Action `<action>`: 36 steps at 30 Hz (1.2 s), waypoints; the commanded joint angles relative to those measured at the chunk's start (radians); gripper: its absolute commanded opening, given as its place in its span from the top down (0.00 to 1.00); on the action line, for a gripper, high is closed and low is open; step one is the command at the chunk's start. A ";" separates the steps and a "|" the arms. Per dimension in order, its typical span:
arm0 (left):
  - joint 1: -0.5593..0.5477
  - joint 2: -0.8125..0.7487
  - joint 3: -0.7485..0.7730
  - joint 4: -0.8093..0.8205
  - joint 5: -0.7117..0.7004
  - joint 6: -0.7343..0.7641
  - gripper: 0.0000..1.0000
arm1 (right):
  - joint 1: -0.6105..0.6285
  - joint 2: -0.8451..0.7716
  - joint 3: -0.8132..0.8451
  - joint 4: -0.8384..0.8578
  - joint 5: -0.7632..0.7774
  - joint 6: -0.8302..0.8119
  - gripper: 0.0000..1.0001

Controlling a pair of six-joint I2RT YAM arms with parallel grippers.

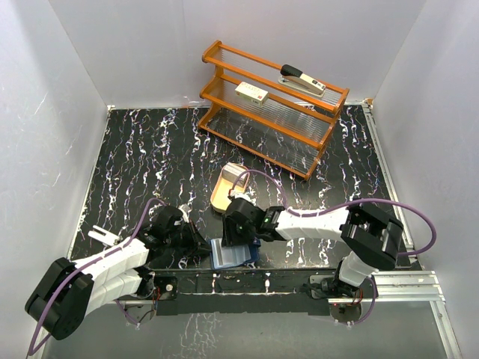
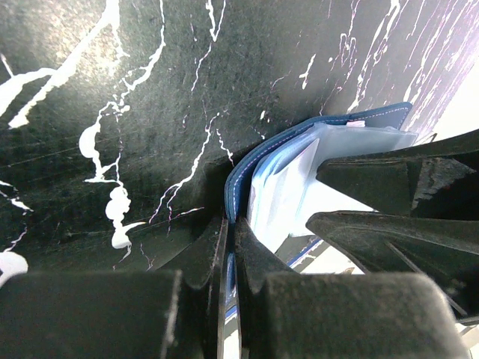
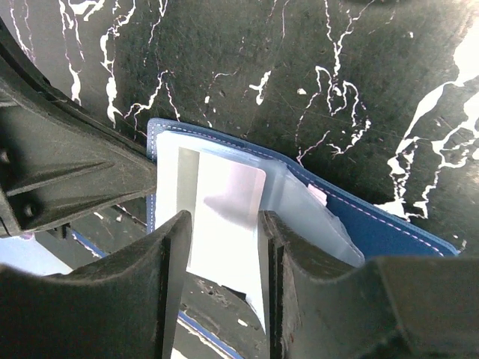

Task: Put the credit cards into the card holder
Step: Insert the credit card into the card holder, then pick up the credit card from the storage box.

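The card holder [image 1: 230, 256], a navy wallet with pale blue glossy pockets, lies open near the table's front edge. My left gripper [image 1: 200, 247] is shut on the edge of its navy cover [image 2: 243, 176], with the cover pinched between the fingers [image 2: 258, 258]. My right gripper [image 1: 238, 236] is over the holder. In the right wrist view, its two fingers are open on either side of a white credit card [image 3: 224, 198], and the card's far end lies on the pale pockets [image 3: 307, 217]. More pale cards [image 1: 236, 173] lean in the tan oval tray [image 1: 220, 199].
An orange wire rack [image 1: 273, 112] stands at the back. It carries a cream box with a red label [image 1: 251, 93] and a stapler [image 1: 303, 81]. White walls enclose the black marbled table. The two grippers sit close together at the holder.
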 commanded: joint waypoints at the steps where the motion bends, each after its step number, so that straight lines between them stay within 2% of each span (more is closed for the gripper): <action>1: -0.004 -0.010 -0.004 -0.036 -0.004 0.020 1.00 | 0.006 -0.047 0.069 -0.107 0.084 -0.037 0.61; 12: -0.004 -0.009 0.005 -0.051 -0.008 0.028 1.00 | 0.006 -0.115 -0.022 -0.197 0.181 -0.035 0.62; 18: -0.004 -0.011 0.012 -0.051 -0.004 0.032 1.00 | 0.006 -0.132 -0.016 -0.235 0.213 -0.044 0.62; 25: -0.004 -0.026 0.038 -0.081 0.010 0.055 1.00 | 0.006 -0.175 0.110 -0.301 0.213 -0.121 0.61; 30: -0.004 -0.035 0.043 -0.083 0.021 0.062 1.00 | 0.002 -0.213 0.184 -0.319 0.268 -0.214 0.58; 36: -0.005 -0.031 0.043 -0.068 0.039 0.064 1.00 | -0.055 -0.158 0.332 -0.384 0.361 -0.381 0.56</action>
